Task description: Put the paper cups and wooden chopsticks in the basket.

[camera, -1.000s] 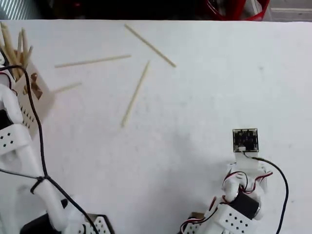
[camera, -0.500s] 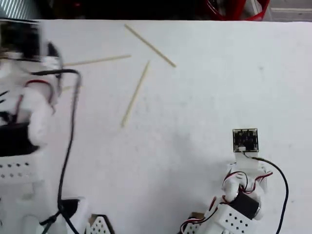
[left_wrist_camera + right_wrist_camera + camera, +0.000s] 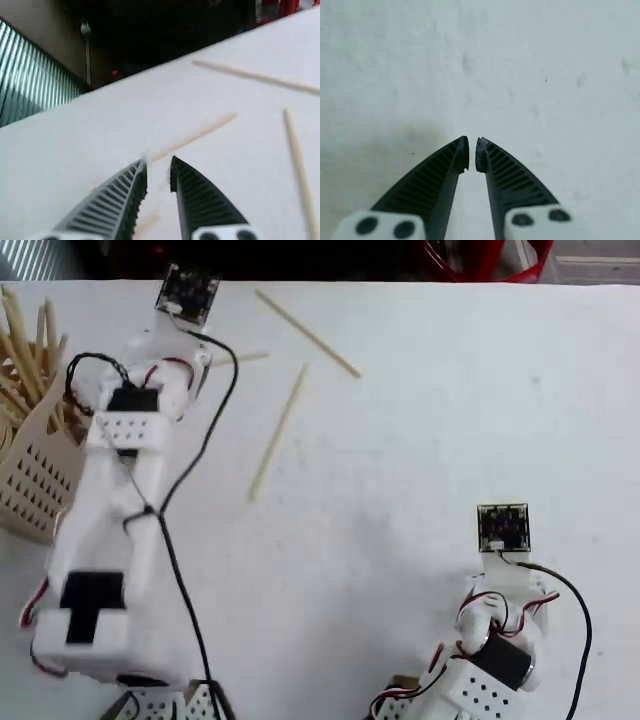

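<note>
Several wooden chopsticks stand in the slatted basket (image 3: 35,475) at the table's left edge. Four more lie loose on the white table: one far back (image 3: 305,332), one slanting toward the middle (image 3: 278,435), a short one by the basket, and one (image 3: 243,358) partly under the left arm. My left gripper (image 3: 158,167) hovers over that chopstick (image 3: 195,135), its fingers a narrow gap apart with nothing between them. Two of the other chopsticks (image 3: 255,76) (image 3: 300,165) lie beyond it. My right gripper (image 3: 471,152) is shut over bare table at the front right.
The left arm (image 3: 110,500) stretches from the front edge past the basket toward the back left. The right arm (image 3: 495,640) is folded at the front right. A dark gap and a red object (image 3: 480,258) lie beyond the table's far edge.
The left arm has swung from over the basket at the left edge to the back left, above a loose chopstick. The basket is now uncovered. The right arm has not moved.
</note>
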### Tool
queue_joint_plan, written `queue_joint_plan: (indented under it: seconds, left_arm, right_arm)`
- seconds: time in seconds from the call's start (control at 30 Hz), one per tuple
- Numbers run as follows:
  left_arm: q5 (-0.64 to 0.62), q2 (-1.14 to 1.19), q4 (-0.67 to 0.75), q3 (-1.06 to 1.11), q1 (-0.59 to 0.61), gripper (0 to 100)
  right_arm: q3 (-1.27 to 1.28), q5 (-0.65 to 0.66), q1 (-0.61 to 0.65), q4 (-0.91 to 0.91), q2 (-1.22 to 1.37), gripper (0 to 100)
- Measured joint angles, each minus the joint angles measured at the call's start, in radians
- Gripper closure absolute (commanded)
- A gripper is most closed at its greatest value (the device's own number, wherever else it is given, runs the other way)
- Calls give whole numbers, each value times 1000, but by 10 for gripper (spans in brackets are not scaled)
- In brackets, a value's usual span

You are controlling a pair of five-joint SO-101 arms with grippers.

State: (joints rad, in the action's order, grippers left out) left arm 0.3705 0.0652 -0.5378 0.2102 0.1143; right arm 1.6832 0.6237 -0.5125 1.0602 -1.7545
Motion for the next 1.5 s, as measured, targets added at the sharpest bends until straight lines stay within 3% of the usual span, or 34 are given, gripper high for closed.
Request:
queue_joint_plan:
  seconds: [0.13, 0.5, 0.87, 1.5]
  left_arm:
    - [124, 252, -97, -173, 75, 902]
    - [505, 845, -680, -1025, 149, 869]
    - [626, 1257, -1083, -1746, 153, 869]
    - [634, 1303, -1085, -1781, 180, 869]
  right_arm:
    - [0, 0, 0, 0, 0, 954]
    - [0, 0, 0, 0, 0, 954]
    - [0, 0, 0, 0, 0, 954]
    - [0, 0, 0, 0, 0, 954]
